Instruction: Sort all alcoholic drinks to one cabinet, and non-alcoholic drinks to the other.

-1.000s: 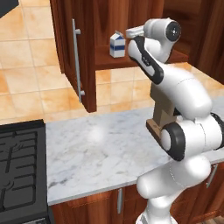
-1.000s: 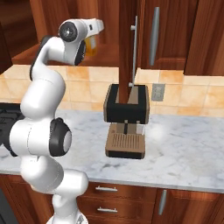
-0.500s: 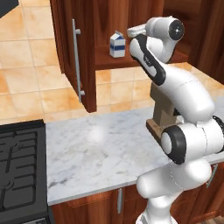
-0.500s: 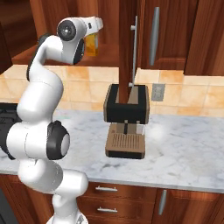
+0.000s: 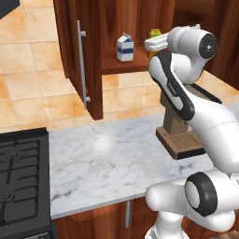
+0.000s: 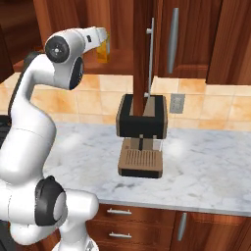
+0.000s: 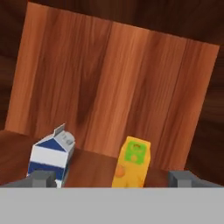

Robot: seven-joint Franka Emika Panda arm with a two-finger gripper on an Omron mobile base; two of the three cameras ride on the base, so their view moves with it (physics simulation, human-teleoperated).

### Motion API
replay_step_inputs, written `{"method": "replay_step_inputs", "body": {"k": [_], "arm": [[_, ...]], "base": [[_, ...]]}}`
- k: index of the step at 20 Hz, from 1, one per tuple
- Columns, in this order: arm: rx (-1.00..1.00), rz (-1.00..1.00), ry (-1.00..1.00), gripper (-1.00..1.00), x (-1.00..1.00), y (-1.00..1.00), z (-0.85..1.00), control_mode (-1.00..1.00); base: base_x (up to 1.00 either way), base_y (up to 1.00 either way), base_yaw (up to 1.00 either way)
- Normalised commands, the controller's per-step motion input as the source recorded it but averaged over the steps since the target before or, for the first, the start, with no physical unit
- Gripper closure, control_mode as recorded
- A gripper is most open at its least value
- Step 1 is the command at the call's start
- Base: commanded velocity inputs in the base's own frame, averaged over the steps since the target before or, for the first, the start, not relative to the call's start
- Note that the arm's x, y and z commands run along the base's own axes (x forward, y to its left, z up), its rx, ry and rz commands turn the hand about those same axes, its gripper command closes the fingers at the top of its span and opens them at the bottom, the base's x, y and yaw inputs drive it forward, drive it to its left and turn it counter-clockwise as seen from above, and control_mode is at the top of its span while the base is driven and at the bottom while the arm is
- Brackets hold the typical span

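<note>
**Cartons shelved in the open cabinet**

The milk carton [image 5: 125, 47] is seen upright on the cabinet [image 5: 88, 56] shelf, with the juice carton [image 5: 154, 36] just beside it, partly hidden by the arm. A coffee machine [image 5: 179, 135] is set on the marble bench [image 5: 102, 163].

Marble counter [image 5: 107, 163] below tan tiled wall [image 5: 32, 84]; black stove [image 5: 21, 186] at left; coffee machine [image 6: 142, 139] on counter.

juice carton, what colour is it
Yellow-orange with a green patch near the top; the juice carton shows best in the hand view, beside the milk carton.
</note>
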Motion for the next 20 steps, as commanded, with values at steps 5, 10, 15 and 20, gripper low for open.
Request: {"method": "replay_step_inputs", "body": {"k": [5, 10, 15, 20], "arm": [[-0.11, -0.02, 0.14, -1.00, -1.00, 0.12, -0.22, -1.00], [-0.16, -0.04, 0.24, -1.00, -1.00, 0.04, -0.56, -1.00], [-0.18, -0.02, 0.16, -1.00, -1.00, 0.02, -0.97, -1.00], [-0.18, -0.03, 0.28, -1.00, -0.98, 0.06, -1.00, -1.00]], "base": [[0.00, 0.00, 0.00], [0.00, 0.00, 0.00], [0.00, 0.00, 0.00], [0.00, 0.00, 0.00]]}}
